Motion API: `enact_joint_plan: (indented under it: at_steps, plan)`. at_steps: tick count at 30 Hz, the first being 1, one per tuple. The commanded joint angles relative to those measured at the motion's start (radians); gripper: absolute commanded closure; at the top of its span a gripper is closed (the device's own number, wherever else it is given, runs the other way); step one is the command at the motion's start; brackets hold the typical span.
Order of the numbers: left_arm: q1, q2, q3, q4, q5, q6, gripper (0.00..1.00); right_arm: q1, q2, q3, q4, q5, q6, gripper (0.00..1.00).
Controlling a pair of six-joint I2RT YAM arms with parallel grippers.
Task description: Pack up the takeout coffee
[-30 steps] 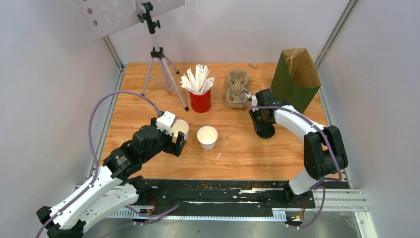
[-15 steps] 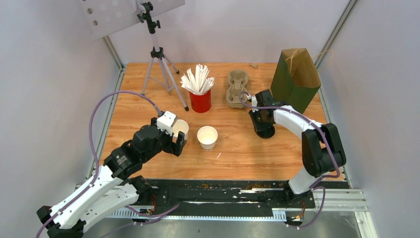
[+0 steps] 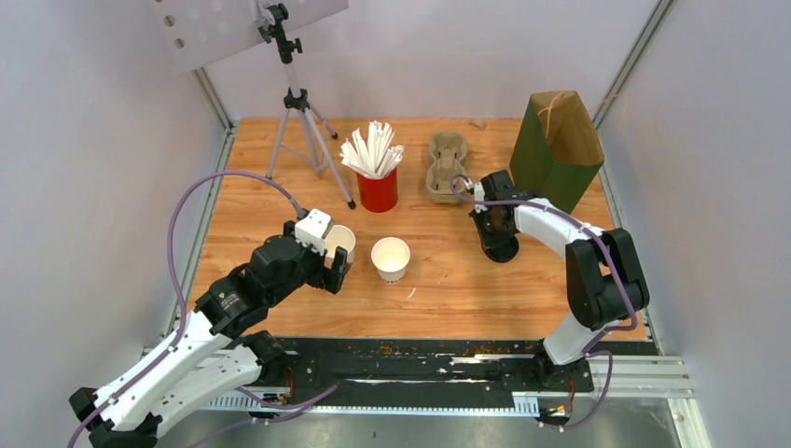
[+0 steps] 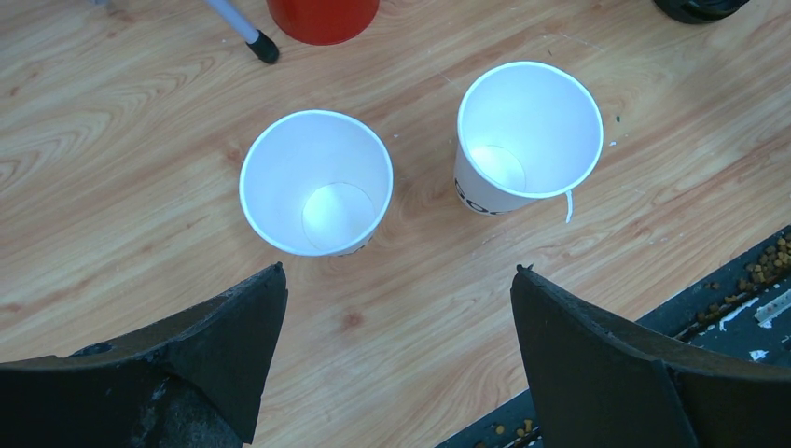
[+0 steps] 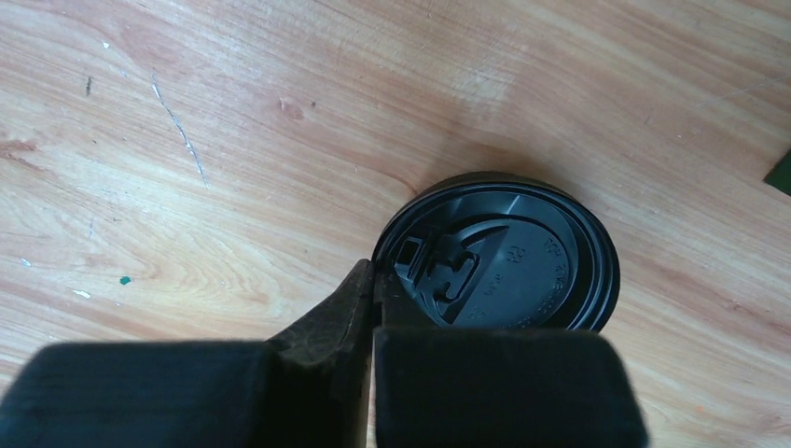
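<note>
My right gripper [image 5: 373, 291] is pinched shut on the black lid's [image 5: 532, 247] rim; lift it level, without tilting. My left gripper [image 4: 396, 308] stands wide above the open paper cups [image 4: 317, 182].

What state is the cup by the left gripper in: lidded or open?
Open, empty: the cup shows bare rim and white bottom. The right gripper pinches a lid elsewhere.

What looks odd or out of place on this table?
The left white paper cup and right white paper cup stand open, empty, lidless. A black plastic lid lies apart on the wooden table, its rim pinched in the right gripper jaws. Brown crumbs litter the black base plate.
</note>
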Motion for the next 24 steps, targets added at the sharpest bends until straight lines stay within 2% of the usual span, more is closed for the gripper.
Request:
enact_joint_plan:
  at_steps: [1, 12, 24]
  plan:
    - [-0.002, -0.006, 0.01, 0.027, -0.01, 0.018, 0.03, -0.005, -0.012, 0.017, -0.007, -0.021, -0.012, 1.0]
    - [-0.002, -0.004, 0.01, 0.028, 0.007, 0.02, 0.0, -0.005, -0.126, 0.077, -0.151, -0.018, 0.048, 1.0]
    - [-0.002, 0.002, 0.01, 0.024, 0.007, 0.012, 0.0, -0.007, -0.093, 0.035, -0.101, -0.114, 0.056, 0.99]
